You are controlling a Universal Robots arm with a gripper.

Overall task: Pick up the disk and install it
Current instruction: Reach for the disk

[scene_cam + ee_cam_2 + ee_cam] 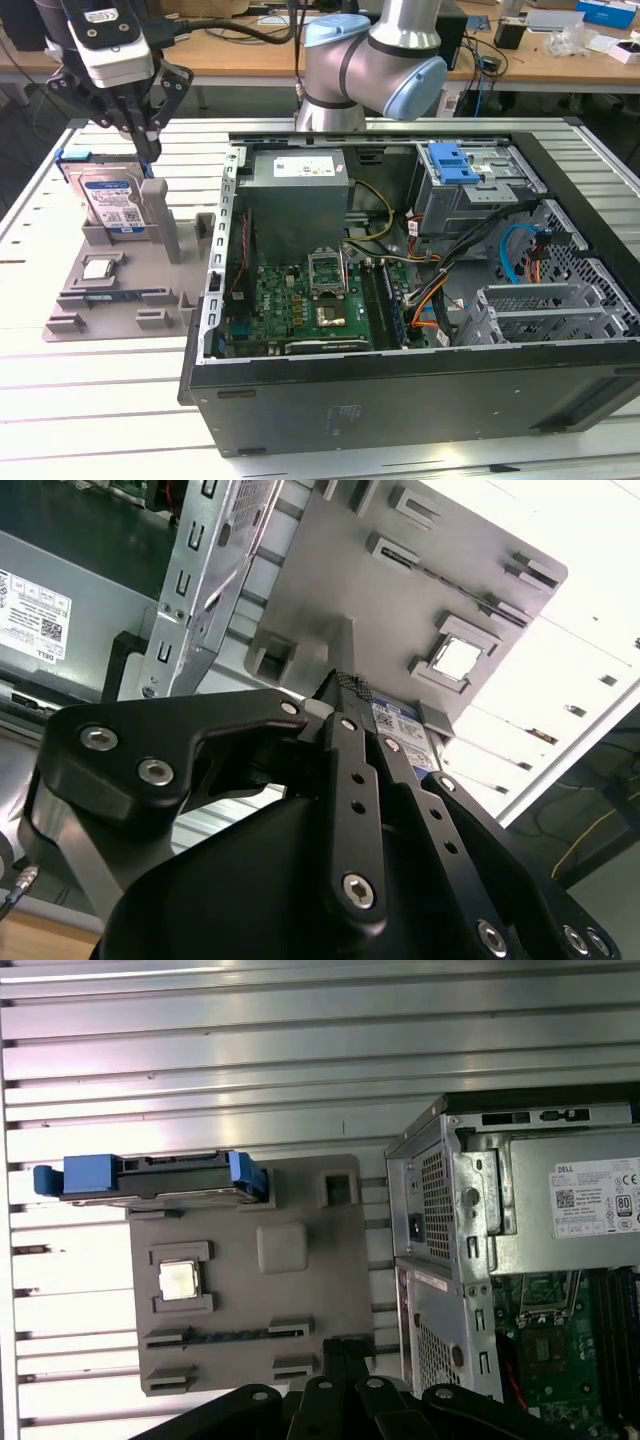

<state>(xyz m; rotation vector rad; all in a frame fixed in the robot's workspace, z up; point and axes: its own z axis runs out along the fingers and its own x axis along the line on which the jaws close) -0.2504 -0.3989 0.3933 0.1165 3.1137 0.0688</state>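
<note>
Exterior view: disk (113, 200) propped upright on grey fixture plate (150, 300), just beside open computer case (400, 390). Gripper (152, 153) poised just above disk's upper edge, fingertips pressed together, holding nothing. Judged step: approach for pick. Best to spread fingers before descending, centre over top edge, straddle blue carrier frame squarely, avoid knocking drive off its support.

A lab was indicated. An opened computer case (400, 400) was set on a slatted metal table (100, 420), cluttered workbenches (230, 60) behind.
</note>
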